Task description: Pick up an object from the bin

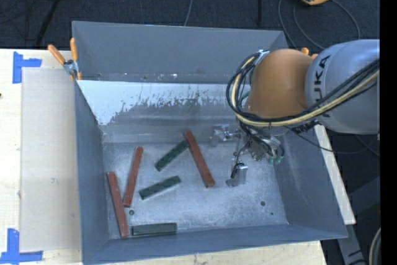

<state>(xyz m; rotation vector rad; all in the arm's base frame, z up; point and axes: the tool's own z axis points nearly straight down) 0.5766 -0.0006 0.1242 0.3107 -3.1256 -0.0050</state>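
Note:
My gripper hangs low over the right part of the bin floor, just under the arm's orange cover. It stands just right of a red-brown stick that lies slanted in the middle of the bin, apart from it by a small gap. A dark green bar lies slanted to the left of that stick, its upper end close to the stick's top. I see nothing held by the gripper.
A second dark green bar lies lower in the middle. Two red-brown sticks lie at the left, and a third dark green bar lies along the front wall. The arm reaches in over the bin's right rim.

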